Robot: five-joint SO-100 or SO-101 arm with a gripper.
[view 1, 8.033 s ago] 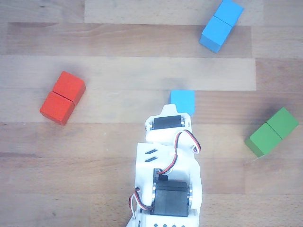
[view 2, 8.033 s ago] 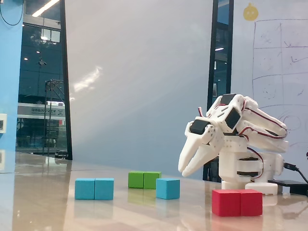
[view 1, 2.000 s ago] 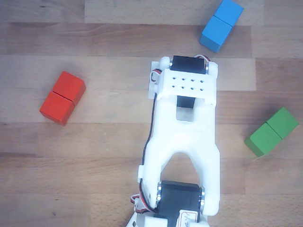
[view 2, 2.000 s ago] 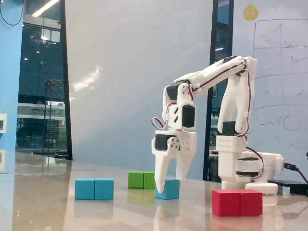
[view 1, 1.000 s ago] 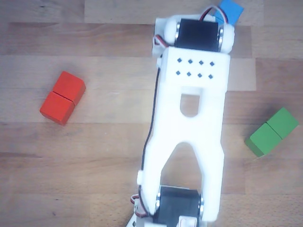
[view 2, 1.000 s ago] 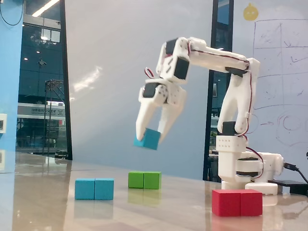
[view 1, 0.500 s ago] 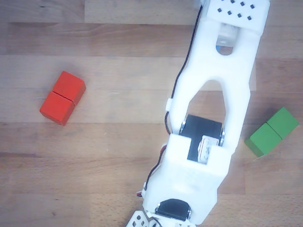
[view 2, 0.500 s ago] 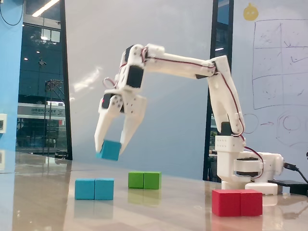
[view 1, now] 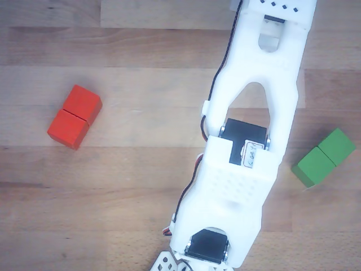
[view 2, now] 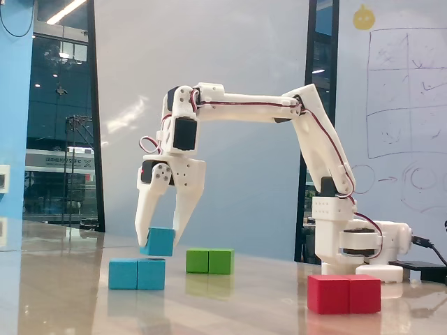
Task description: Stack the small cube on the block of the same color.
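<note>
Presently, item one: hand (view 2: pixel 162 237), fixed view, pointing down from the white arm (view 2: pixel 251 108), its two fingers clenched on the cube (view 2: pixel 160 241), which is light blue and hangs just above the table (view 2: pixel 230 300), tilted a little. Item two: blue block (view 2: pixel 137 274), oblong with a middle seam, lying on the table directly under the cube, a slim gap between them. Item three: green block (view 2: pixel 209 261), farther back, right of the blue one. Item four: red block (view 2: pixel 344 294), nearest the camera, at the right, in front of the arm's base (view 2: pixel 360 248). In the other view, from above, the arm (view 1: pixel 248 147) covers the centre; red block (view 1: pixel 74 116) left, green block (view 1: pixel 323 157) right, both well apart.
</note>
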